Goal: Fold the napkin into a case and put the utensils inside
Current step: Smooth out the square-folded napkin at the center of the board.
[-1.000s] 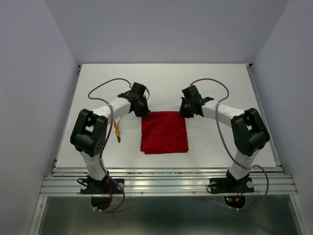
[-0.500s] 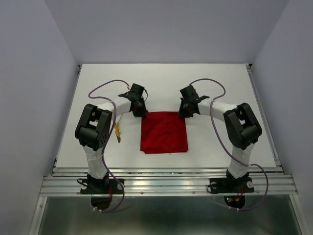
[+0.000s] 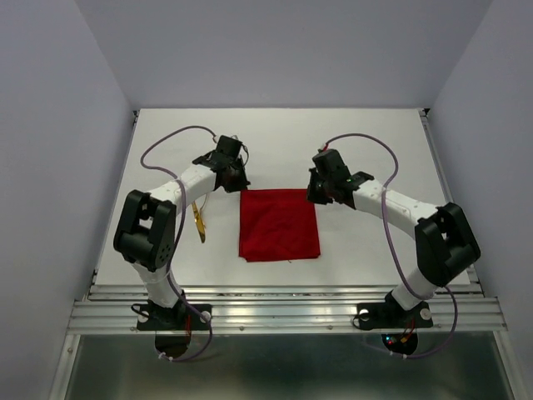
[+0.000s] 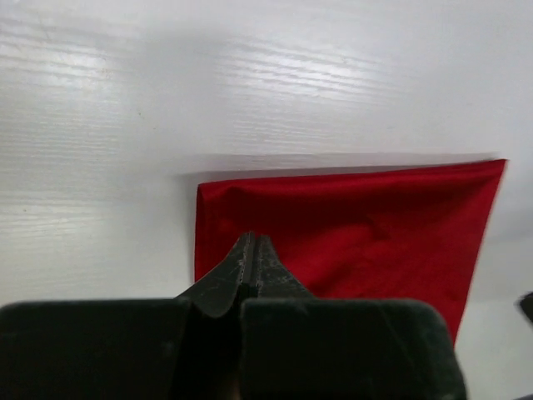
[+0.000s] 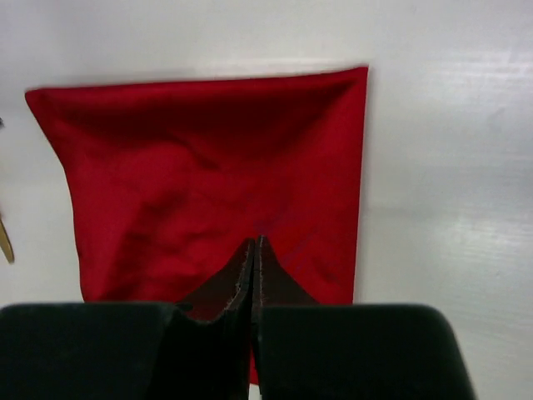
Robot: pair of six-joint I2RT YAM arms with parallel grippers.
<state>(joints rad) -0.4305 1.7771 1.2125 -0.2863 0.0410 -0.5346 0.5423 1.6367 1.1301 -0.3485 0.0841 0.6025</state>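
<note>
Hovering both arms over the far edge of the napkin, and here's where we stand. The napkin lies flat in the middle of the table, folded down to a squarish rectangle with a few soft wrinkles. My left pincer is pressed closed, tips together, poised by the napkin's 11 o'clock corner. My right pincer is closed just the same, by the 1 o'clock corner. Neither one has cloth between its jaws that I can see; both wrist views show the napkin lying loose under the tips, its far edge straight and undisturbed. Over at 9 o'clock of the napkin, apart from it and partly under my left arm, lies the knife, gold and untouched. The fork I can't pick out from here. So, by my reading: some folding is done, but this shape looks too wide for a case, so I reckon at least one more fold is needed to narrow it. After that comes the whole second half, picking up both utensils and sliding them inside. None of that has begun.
</note>
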